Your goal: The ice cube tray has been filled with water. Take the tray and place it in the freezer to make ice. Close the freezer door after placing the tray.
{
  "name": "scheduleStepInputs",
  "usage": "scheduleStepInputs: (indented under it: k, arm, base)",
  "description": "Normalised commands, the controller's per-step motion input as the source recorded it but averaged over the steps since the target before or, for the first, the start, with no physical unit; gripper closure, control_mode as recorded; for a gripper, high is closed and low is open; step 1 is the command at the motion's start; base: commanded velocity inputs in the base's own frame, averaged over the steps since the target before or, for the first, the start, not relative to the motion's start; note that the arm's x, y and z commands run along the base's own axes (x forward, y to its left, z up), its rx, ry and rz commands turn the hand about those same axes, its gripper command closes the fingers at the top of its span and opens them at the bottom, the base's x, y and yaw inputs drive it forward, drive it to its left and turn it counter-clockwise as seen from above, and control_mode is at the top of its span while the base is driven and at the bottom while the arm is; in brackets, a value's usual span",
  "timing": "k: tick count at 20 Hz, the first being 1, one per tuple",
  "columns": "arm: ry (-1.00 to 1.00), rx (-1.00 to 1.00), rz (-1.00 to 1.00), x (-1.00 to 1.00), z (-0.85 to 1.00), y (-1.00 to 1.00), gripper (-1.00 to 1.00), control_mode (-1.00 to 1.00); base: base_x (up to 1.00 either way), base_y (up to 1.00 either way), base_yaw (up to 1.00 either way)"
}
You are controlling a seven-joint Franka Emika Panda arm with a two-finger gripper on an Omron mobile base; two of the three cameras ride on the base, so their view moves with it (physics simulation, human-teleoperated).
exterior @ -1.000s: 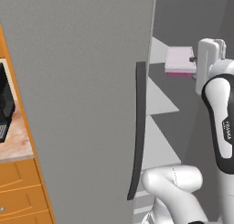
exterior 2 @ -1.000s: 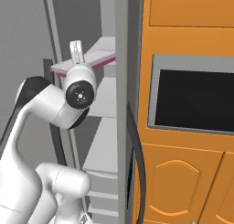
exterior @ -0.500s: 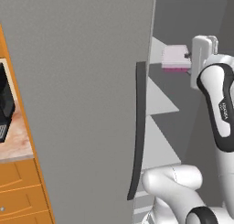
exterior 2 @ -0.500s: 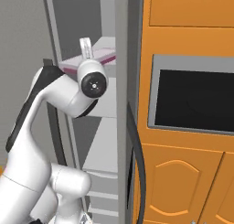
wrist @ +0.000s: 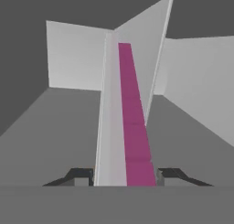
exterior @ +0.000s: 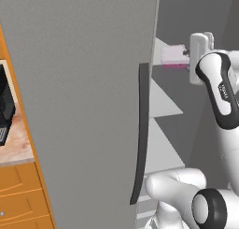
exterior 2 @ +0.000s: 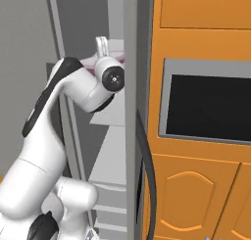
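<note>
My gripper is shut on the near end of the ice cube tray. The tray runs away from the hand, with its pale top and magenta edge both showing. In the left base view the tray pokes out past the white hand into the open freezer, above a grey shelf. From the right base view the tray sits high in the compartment behind my forearm. The freezer door stands open and edge-on, its dark handle curving down.
Left of the opening is a tall grey door panel with a long dark handle. Orange cabinets and a black-windowed oven stand to the right. Grey shelves are stacked below the tray. A counter lies far left.
The arm has stretched forward and carried the tray deeper into the freezer compartment. The grip has stayed shut on the tray throughout.
</note>
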Motion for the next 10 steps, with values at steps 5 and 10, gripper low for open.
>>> scheduleStepInputs:
  k: [5,10]
  arm:
    - [0.0,0.0,0.02,0.55,-0.04,-0.04,1.0,-1.0]
    - [0.0,0.0,0.02,0.56,-0.12,-0.04,1.0,-1.0]
  base:
    - [0.0,0.0,0.0]
    - [0.0,0.0,0.0]
